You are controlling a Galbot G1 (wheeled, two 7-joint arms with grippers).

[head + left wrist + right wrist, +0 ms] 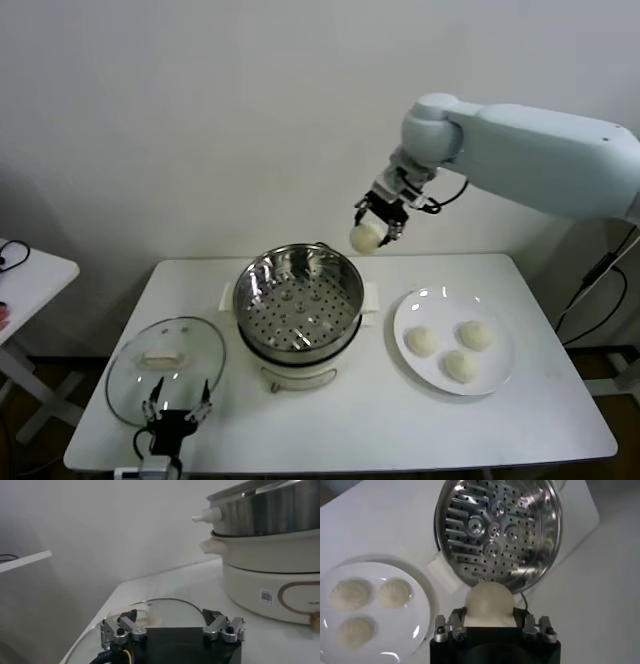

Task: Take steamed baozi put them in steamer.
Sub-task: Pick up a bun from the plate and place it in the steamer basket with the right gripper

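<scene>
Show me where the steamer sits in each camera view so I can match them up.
Head view: steamer at table centre, between the glass lid and the plate.
Left wrist view: its steel wall and cream base fill the far side, beyond the open left gripper.
Right wrist view: its perforated tray lies beyond the baozi held in the right gripper.
Shared landmark: the steamer's cream side handle.

Right arm extends in from the right, elbow raised, wrist angled downward; right gripper is held high, its fingers closed on a load. Left gripper sits low at the near left, fingers spread wide.
</scene>
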